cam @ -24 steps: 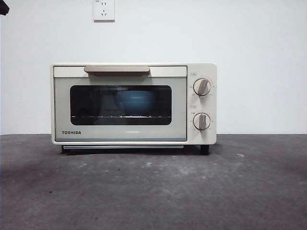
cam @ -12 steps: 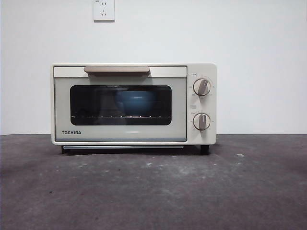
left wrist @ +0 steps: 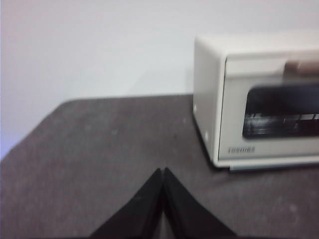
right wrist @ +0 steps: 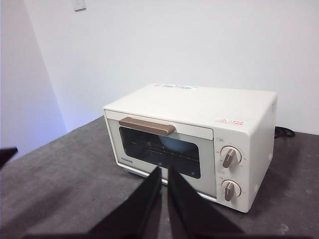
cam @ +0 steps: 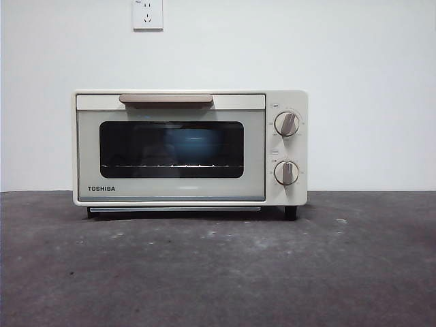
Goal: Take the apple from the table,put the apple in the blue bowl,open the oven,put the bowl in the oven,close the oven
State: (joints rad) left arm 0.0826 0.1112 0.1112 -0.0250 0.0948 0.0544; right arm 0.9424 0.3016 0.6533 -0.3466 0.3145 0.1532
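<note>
Oven door shut, blue bowl inside; left gripper and right gripper both pinched together, empty, pulled back. Little risk: door maybe unlatched.

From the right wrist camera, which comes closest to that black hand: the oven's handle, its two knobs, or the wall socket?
Measured from the right hand:
1. Knobs, at the oven's near side.
2. Handle, on the oven door, farther out.
3. Wall socket, high on the wall, farthest.
</note>
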